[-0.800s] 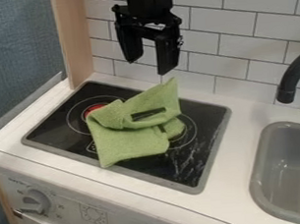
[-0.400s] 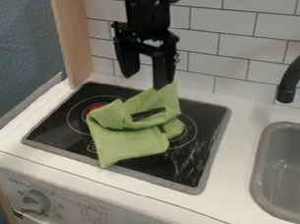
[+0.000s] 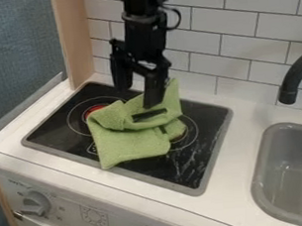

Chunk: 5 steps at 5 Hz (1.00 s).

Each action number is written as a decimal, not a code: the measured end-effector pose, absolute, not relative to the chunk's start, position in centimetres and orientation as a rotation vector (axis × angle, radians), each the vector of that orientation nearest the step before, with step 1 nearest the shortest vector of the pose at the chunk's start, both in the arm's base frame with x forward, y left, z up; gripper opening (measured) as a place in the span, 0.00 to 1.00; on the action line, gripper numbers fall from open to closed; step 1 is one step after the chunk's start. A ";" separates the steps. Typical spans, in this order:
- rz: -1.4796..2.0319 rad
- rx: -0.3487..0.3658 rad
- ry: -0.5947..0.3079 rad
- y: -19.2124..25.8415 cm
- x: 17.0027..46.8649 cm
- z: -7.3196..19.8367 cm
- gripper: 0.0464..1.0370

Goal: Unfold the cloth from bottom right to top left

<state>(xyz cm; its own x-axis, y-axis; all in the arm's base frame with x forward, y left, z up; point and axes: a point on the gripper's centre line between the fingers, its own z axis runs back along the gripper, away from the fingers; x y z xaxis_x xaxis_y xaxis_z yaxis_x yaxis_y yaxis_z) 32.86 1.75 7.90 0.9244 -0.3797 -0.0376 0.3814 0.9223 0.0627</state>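
camera view: the white counter (image 3: 239,139) carries a black stovetop (image 3: 198,163), and the green cloth (image 3: 126,144) sits on that, still bunched up with folds over its upper part. claw's (image 3: 139,96) right above the top edge, spread apart with nothing gripped, one tip overlapping the fabric from this angle, can't tell if they touch. so imo the unfolding hasn't been finished: grabbing a corner, pulling it toward top left and laying it flat are all left.
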 end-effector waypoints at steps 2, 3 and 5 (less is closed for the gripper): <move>-0.426 0.077 0.106 2.0 32.6 5.3 0.96; -0.438 0.079 0.103 1.8 32.6 5.3 0.90; -0.448 0.083 0.094 1.7 32.8 5.2 0.30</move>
<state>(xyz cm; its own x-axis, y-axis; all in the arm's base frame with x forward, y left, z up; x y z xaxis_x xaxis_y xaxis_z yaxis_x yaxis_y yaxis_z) 32.76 1.70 5.19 0.8973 -0.4278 -0.1090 0.4354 0.8983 0.0591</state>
